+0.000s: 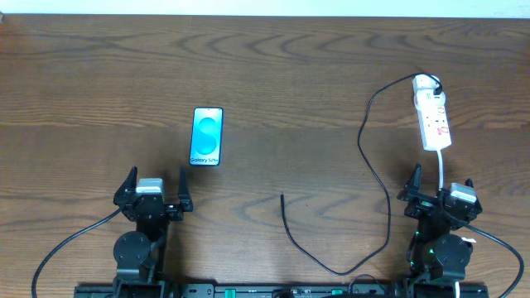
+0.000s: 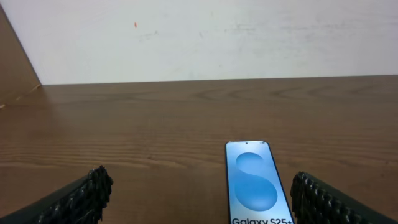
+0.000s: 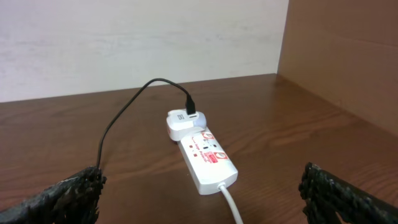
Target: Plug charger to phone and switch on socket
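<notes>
The left gripper [image 1: 156,176] and right gripper [image 1: 440,178] are both sitting wide open, holding nothing. The Galaxy S25+ phone [image 1: 206,136] is lying screen-up at one o'clock from the left gripper. The white power strip [image 1: 432,120] is lying at twelve o'clock from the right gripper. The charger cable [image 1: 387,199] is trailing from its far end, with the plug tip [image 1: 282,196] lying loose at nine o'clock.

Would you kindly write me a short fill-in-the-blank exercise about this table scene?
1. The phone's screen glows ____.
2. The charger's free tip is ____ plugged into the phone.
3. The left gripper and the right gripper both stand ____, holding nothing.
4. The charger's other end runs into the socket's ____ plug head.

Missing words: blue; not; open; white.
</notes>
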Available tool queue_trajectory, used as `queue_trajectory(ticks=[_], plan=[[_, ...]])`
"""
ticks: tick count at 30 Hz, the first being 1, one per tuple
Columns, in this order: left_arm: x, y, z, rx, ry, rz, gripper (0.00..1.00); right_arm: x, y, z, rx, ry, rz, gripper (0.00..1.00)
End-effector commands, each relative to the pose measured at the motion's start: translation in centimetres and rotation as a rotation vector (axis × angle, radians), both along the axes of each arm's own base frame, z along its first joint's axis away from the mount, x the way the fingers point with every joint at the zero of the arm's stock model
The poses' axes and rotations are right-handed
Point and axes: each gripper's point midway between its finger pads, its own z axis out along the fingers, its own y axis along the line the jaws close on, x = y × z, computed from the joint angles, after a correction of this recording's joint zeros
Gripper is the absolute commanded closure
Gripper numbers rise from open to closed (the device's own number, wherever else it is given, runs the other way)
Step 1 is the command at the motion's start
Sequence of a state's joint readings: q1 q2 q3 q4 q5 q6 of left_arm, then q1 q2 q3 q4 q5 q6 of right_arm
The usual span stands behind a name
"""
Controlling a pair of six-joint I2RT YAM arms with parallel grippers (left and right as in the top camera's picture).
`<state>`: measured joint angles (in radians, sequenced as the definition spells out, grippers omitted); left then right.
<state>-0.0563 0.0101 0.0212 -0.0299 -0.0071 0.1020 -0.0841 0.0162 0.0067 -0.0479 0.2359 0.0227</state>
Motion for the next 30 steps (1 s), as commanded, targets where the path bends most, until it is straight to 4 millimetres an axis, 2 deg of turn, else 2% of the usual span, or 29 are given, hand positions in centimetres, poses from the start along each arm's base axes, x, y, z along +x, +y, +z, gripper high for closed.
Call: queue_trajectory(ticks=[1,26,30], plan=[[-0.11,0.55,-1.69,0.013,0.052,0.03,0.05,-0.15,-0.35,0.1,0.012,-0.011,-0.02,0.01],[-0.11,0.54,-1.67,0.012,0.051,0.03,0.05,-0.15,-0.34,0.1,0.012,-0.011,-0.019,0.01],[-0.14,0.47,-1.13,0.01,0.041,0.026,0.05,-0.15,-0.35,0.1,0.012,-0.011,-0.02,0.01]])
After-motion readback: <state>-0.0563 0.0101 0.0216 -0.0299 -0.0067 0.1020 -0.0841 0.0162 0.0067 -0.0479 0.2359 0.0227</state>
